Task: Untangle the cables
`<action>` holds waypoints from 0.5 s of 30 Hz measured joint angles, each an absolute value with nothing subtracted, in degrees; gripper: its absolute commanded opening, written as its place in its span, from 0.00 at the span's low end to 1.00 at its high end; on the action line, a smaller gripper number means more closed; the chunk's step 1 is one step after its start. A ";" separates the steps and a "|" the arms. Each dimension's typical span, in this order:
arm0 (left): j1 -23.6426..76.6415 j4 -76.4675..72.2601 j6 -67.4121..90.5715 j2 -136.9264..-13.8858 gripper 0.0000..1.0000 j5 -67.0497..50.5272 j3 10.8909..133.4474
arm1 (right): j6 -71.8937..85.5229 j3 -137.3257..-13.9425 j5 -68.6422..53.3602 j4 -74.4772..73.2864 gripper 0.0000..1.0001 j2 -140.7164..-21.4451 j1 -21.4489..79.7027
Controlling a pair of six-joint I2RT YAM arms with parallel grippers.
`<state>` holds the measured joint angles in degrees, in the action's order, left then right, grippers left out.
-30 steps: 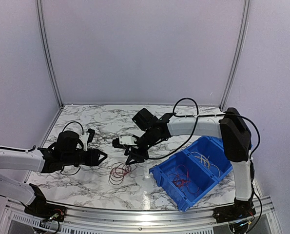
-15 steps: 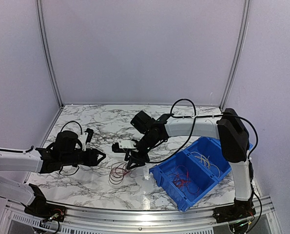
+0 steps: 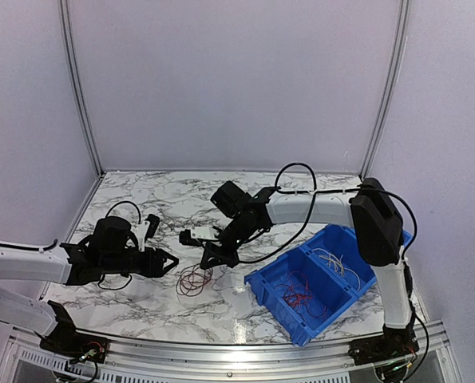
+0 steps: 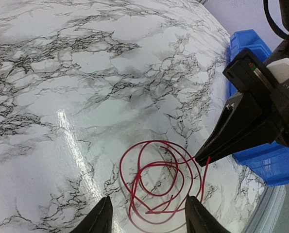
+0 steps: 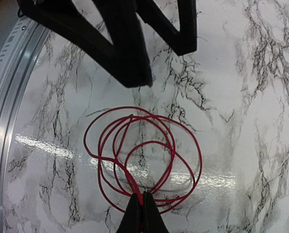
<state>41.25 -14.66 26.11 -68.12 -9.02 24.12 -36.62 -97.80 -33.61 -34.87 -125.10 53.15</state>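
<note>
A coil of thin red cable point(image 3: 195, 279) point(image 4: 161, 163) point(image 5: 130, 108) lies in loose overlapping loops on the marble table. My right gripper point(image 3: 208, 262) point(image 5: 142, 204) point(image 4: 198, 158) is down at the coil's edge, shut on a red strand where several loops cross. My left gripper point(image 3: 168, 262) point(image 4: 148, 214) point(image 5: 162, 65) hovers open just left of the coil, with its fingers either side of the near loops and nothing between them. More cables lie in the blue bin: red ones point(image 3: 295, 291) in the near compartment, pale ones point(image 3: 333, 262) in the far one.
The blue two-compartment bin point(image 3: 263, 285) point(image 4: 261, 162) stands right of the coil, close to the right gripper. The table's metal front rail point(image 3: 221, 345) point(image 5: 8, 102) runs near the coil. White walls close in the back and sides.
The right gripper has come down and left onto the coil and shut on a red strand. The left gripper has edged slightly right, still open.
</note>
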 measured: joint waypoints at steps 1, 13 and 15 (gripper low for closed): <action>41.58 -14.66 26.09 -68.12 0.53 -8.99 24.12 | -36.05 -97.82 -33.78 -34.87 0.00 -124.70 53.15; 42.50 -15.03 23.03 -52.80 0.55 -0.78 21.19 | -28.08 -108.95 -30.96 -36.56 0.00 -114.74 53.12; 42.70 -15.64 22.09 -47.48 0.56 0.62 20.27 | -27.27 -110.93 -29.71 -36.69 0.00 -114.19 53.12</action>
<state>42.70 -15.64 22.09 -47.48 0.62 20.27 -27.27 -110.93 -29.71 -36.69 -114.19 53.12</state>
